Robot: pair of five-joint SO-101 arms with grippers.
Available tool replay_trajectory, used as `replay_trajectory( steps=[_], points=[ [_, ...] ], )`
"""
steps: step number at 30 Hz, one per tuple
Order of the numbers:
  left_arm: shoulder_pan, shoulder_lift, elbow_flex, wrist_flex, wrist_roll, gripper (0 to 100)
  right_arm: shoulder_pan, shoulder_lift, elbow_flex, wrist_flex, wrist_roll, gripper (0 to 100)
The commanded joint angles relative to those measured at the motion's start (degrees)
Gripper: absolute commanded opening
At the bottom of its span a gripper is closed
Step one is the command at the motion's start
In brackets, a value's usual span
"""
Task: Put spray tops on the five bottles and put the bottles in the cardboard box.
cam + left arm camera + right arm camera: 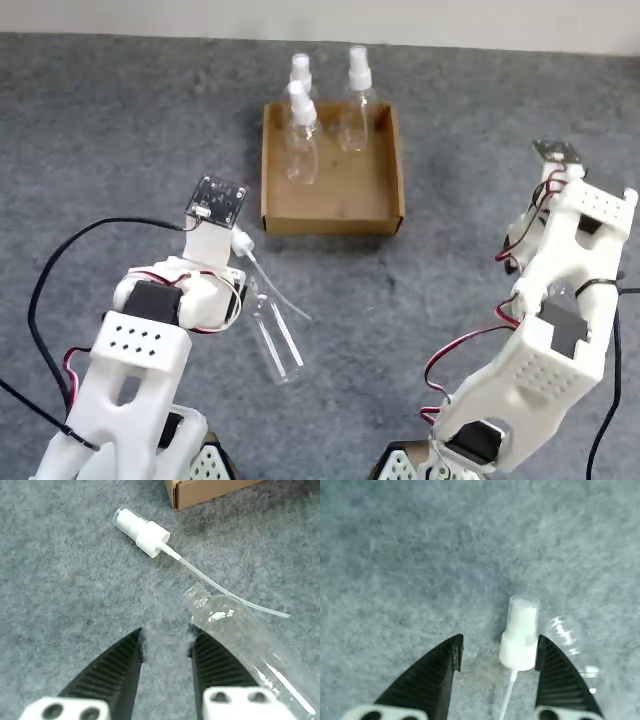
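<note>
Our left gripper (166,636) is narrowly parted, an uncapped bottle (240,630) just beside one finger, seven o'clock from the box (333,222) holding three capped bottles (303,140). Our right gripper (500,642) is half open; we see a spray top (520,630) between its jaws.

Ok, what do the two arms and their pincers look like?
The left arm and right arm are white plastic with dotted panels, black motors and red, black and white cables. The left pincer and right pincer are black on white bases.
</note>
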Motion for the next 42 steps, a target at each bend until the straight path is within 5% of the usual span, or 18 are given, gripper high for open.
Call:
replay_trajectory(
  steps=[1, 11, 19, 25, 32, 37, 42],
  points=[
    [-0.7, -0.7, -0.2, -1.1, -0.4, 9, 0.6, -0.7, 3.3, -2.6, 2.3, 17.4],
    [-0.7, -0.7, -0.2, -1.1, -0.4, 9, -1.5, -1.3, 10.6, -7.4, -4.6, 9.3],
    [-0.7, -0.7, 0.0, -1.1, -0.3, 9, -17.7, -1.3, 10.4, -0.7, -17.1, 0.3],
    [-0.7, -0.7, 2.0, -3.8, -0.4, 9, -27.5, -6.5, 10.8, -1.3, -34.7, 0.4],
    [-0.7, -0.8, 1.9, -3.6, -0.4, 9, -40.9, -16.8, 20.2, -10.9, -46.6, 0.4],
    [-0.5, -0.7, 1.9, -3.5, -0.4, 9, -44.4, -21.1, 29.6, -16.0, -47.7, 2.6],
    [-0.3, -0.9, 1.5, -3.5, -0.4, 9, -45.7, -21.8, 31.0, -13.1, -47.6, 19.6]
  ],
)
